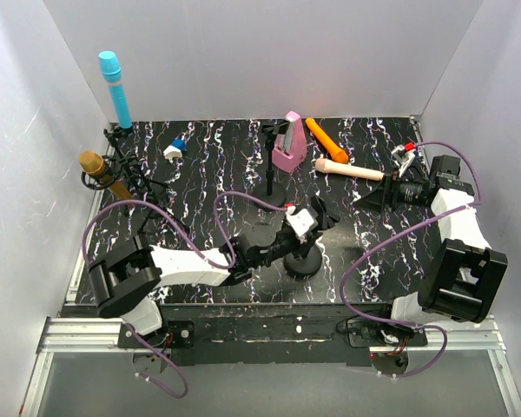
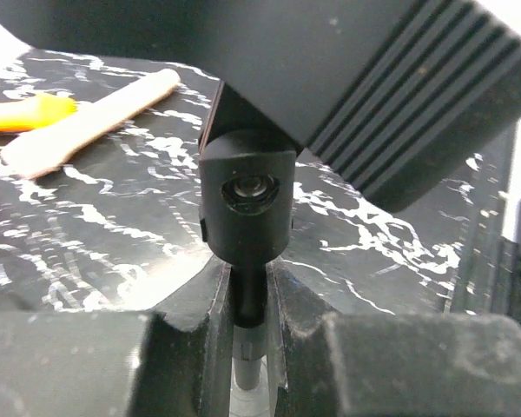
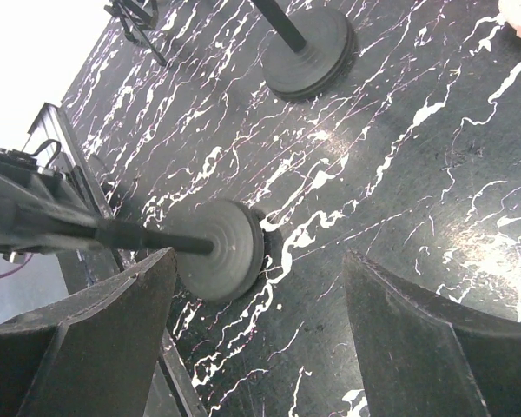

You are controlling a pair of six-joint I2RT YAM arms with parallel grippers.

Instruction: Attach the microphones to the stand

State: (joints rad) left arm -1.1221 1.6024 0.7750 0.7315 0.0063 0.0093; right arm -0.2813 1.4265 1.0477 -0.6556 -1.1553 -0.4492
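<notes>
The left gripper (image 2: pixel 247 323) is clamped on the thin stem of the near stand (image 1: pixel 304 257), just under its black clip head (image 2: pixel 247 204). I'd say the step in hand is moving that stand to a new place. The right gripper (image 1: pixel 375 195) hangs with its jaws wide apart, holding nothing.

The pale pink-beige microphone (image 1: pixel 347 169) lies on the worktop (image 1: pixel 208 148) just beyond the right gripper's tips, and the orange microphone (image 1: pixel 324 139) lies farther off the same way. The cyan microphone (image 1: pixel 113 87) and gold microphone (image 1: pixel 100 169) sit in holders well off to the left gripper's left.

Next, I reckon, the right gripper must come down over the pale one, close across its body and carry it to the clip.

Only the left wrist view shows the grip on the stem; from overhead the arm hides it. The right wrist view alone shows the wide gap between its own fingers (image 3: pixel 113 334), and a round stand base (image 3: pixel 221 252) beneath them.
</notes>
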